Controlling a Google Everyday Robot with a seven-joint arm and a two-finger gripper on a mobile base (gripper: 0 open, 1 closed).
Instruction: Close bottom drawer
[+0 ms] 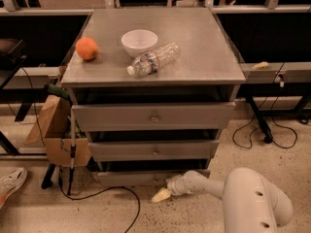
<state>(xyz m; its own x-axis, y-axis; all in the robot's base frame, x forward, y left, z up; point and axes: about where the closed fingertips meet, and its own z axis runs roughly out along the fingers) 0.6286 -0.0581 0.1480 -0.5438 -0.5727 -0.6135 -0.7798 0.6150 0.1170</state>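
Low over the speckled floor [97, 218], the gripper [162, 195] (grip state unclear) hangs before the bottom drawer [131, 177].

on the cabinet top [194, 47], the orange [87, 48] is sitting near the left edge, the bowl [139, 41] is standing to its right, and the bottle [153, 58] is lying on its side just in front of the bowl. beneath the top, the top drawer [153, 116] is sitting above the middle drawer [153, 150], with the bottom drawer [131, 178] lying lowest, next to the floor. the gripper [162, 195] is hanging low just in front of the bottom drawer, its arm [204, 186] reaching in from the right. a cardboard box [53, 125] is leaning at the cabinet's left side, and a shoe [12, 183] is lying on the floor further left.
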